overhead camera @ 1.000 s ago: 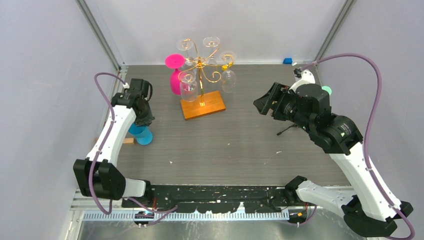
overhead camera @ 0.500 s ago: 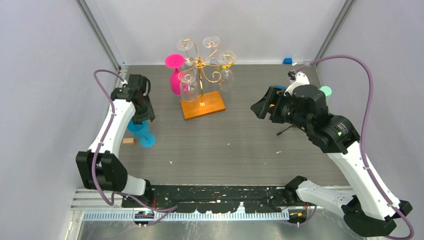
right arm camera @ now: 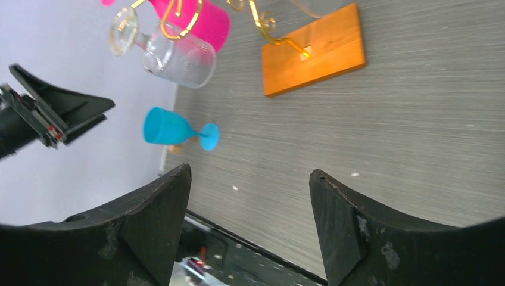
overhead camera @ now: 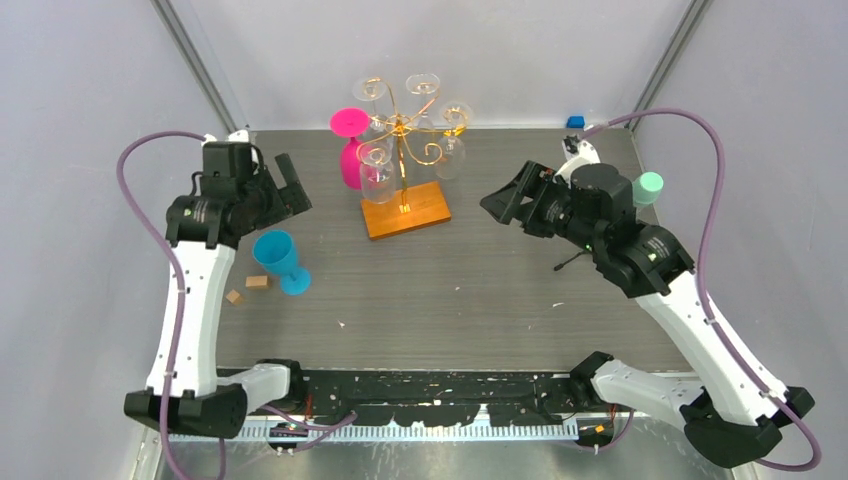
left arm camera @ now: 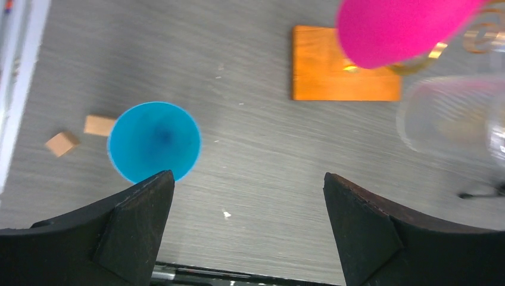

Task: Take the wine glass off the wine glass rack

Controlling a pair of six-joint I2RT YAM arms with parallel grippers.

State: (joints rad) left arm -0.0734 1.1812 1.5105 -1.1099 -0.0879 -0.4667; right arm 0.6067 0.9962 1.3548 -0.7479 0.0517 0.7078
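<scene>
At the far left the left claw (overhead camera: 290, 186) hangs above the surface (overhead camera: 480, 300) with its jaws spread wide and nothing between them. Just beneath it a blue goblet (overhead camera: 276, 256) stands upright, apart from the claw, with two small wooden blocks (overhead camera: 247, 288) beside it.

Next comes the rack (overhead camera: 403, 128) on its orange wooden base (overhead camera: 405, 210). A pink glass (overhead camera: 350, 158) appears to hang bowl-down on its left side. One clear wine glass (overhead camera: 377, 178) hangs in front of the post and a second clear glass (overhead camera: 456, 158) on the right, each with its foot caught in a wire scroll.

At the right the right claw (right arm camera: 250, 173) is also wide open and empty, pointing toward the rack but well apart from it.

The clear glasses look thin, light, slick and easy to crack. The stem just under the foot seems the safest hold, taken with a gentle squeeze. The glass should probably slide out along the scroll's open end, since the wire rack looks light enough to tip if tugged.
</scene>
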